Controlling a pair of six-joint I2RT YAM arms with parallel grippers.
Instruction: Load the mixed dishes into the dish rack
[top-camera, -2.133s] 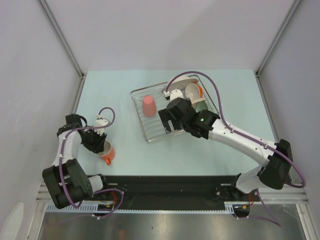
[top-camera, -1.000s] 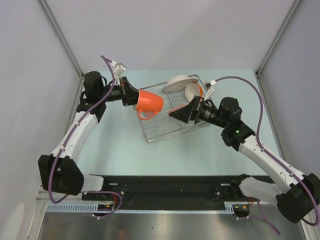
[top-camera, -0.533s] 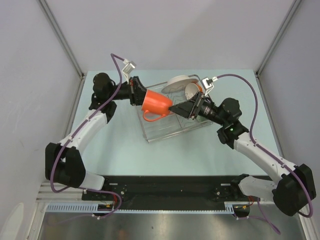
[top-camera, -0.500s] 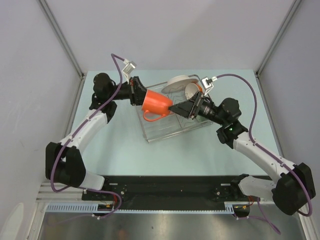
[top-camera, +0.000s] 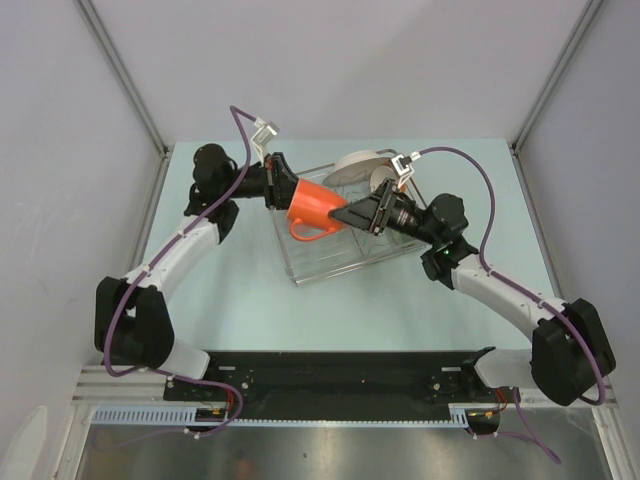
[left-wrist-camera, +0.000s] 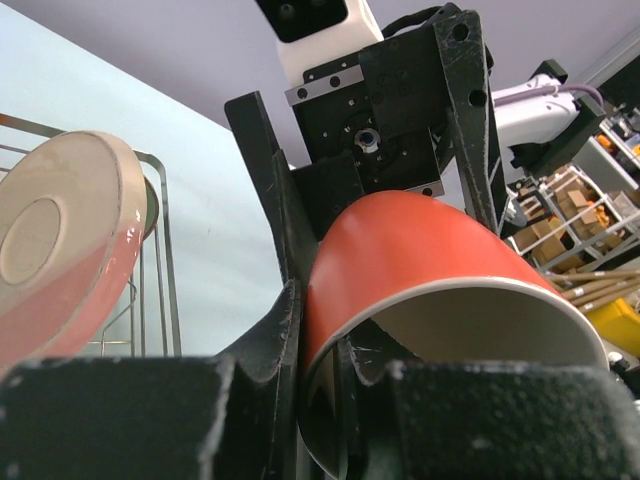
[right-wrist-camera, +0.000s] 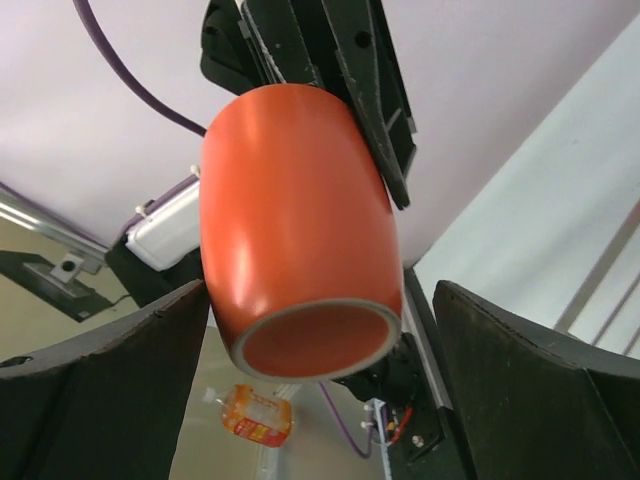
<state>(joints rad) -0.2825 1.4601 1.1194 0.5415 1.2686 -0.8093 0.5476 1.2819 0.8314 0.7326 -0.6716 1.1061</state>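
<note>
My left gripper is shut on the rim of the orange mug, one finger outside and one inside. It holds the mug on its side above the dish rack. In the left wrist view the mug fills the space in front of the gripper. My right gripper is open, with the mug's base between its spread fingers but untouched. The white plate and the pink-and-cream plate stand in the rack. The tumbler is hidden, and a white bowl is partly hidden.
The rack's wire bars rise at the left of the left wrist view. The pale table lies around the rack. Grey walls enclose the back and sides.
My left arm lifted the orange mug from the table's left and carried it over the rack. My right gripper turned and closed in on the mug's base.
</note>
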